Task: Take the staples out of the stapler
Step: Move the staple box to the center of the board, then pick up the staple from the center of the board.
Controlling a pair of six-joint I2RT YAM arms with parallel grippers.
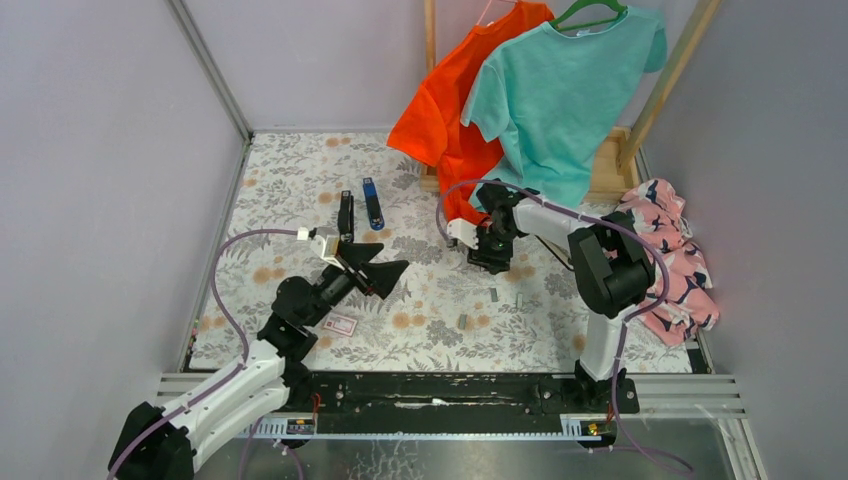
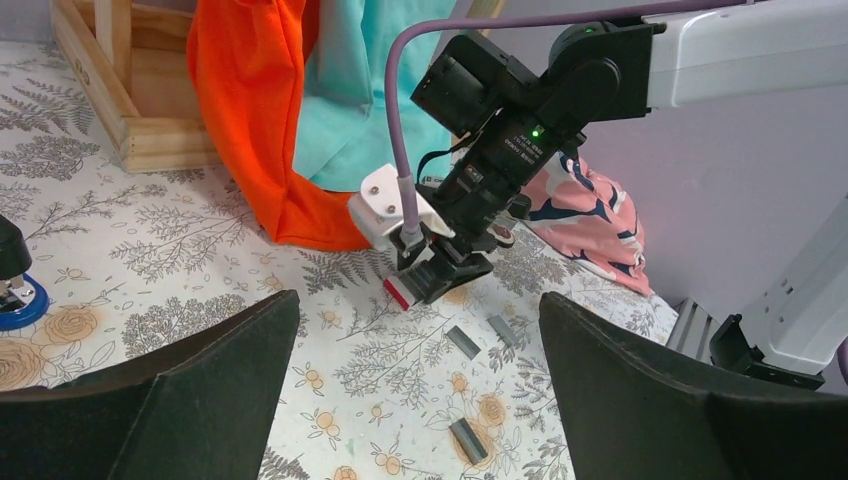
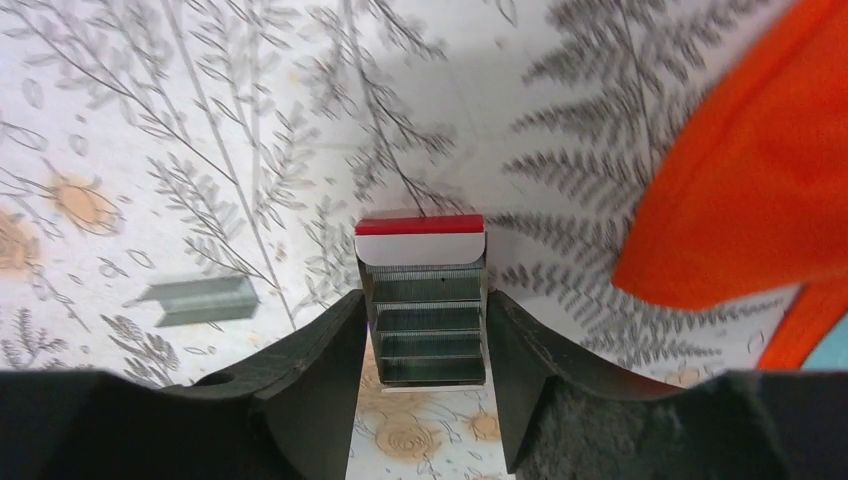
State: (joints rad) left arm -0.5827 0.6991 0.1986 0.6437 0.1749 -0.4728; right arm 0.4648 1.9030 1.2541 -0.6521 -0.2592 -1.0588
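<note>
Right fingers opening around red-capped box, silvery staples stacked inside; left fingers spread wide.

**Q:** What does the floral table carry near your right gripper?
**A:** Three loose strips of staples, just base-side of it.
**Q:** And near your left gripper?
**A:** The stapler and the blue-and-black bar, side by side beyond it; the red-and-white card base-side.
</note>
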